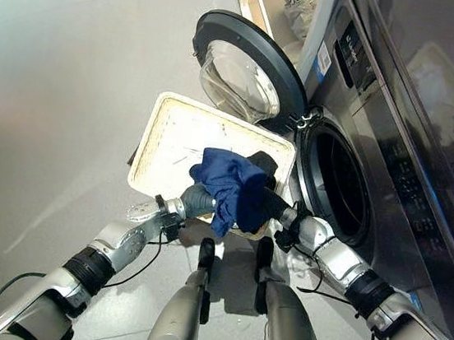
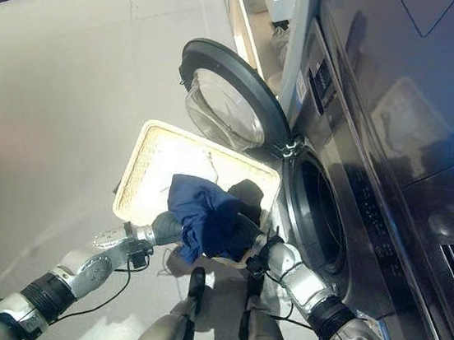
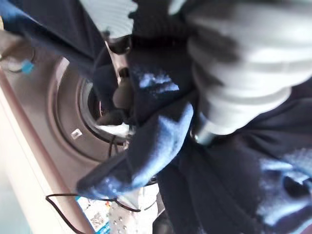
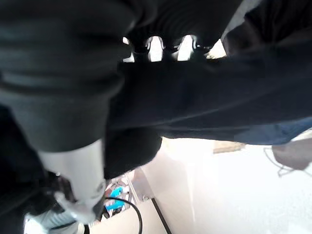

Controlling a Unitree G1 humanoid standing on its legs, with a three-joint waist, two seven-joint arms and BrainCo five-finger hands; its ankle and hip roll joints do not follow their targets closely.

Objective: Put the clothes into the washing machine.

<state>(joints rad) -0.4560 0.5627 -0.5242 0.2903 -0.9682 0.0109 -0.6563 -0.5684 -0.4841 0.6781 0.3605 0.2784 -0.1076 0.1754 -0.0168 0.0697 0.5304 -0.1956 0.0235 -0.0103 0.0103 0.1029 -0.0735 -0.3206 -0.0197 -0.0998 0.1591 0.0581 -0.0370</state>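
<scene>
Fingers (image 4: 156,48) in blue cloth (image 1: 229,188), basket (image 1: 166,129) below (door (image 1: 239,68) open)

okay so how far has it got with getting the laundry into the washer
Done: the washing machine stands with its door swung open, and the blue garment is lifted above the white basket. In hand: the left hand and right hand carry the garment between them, their fingers buried in the cloth. Left: move it across into the drum opening; it is not yet inside.

Your drum opening (image 1: 335,182) stands clear; the open door (image 1: 243,72) hangs just left of it, the basket (image 1: 160,141) beside it below.
</scene>
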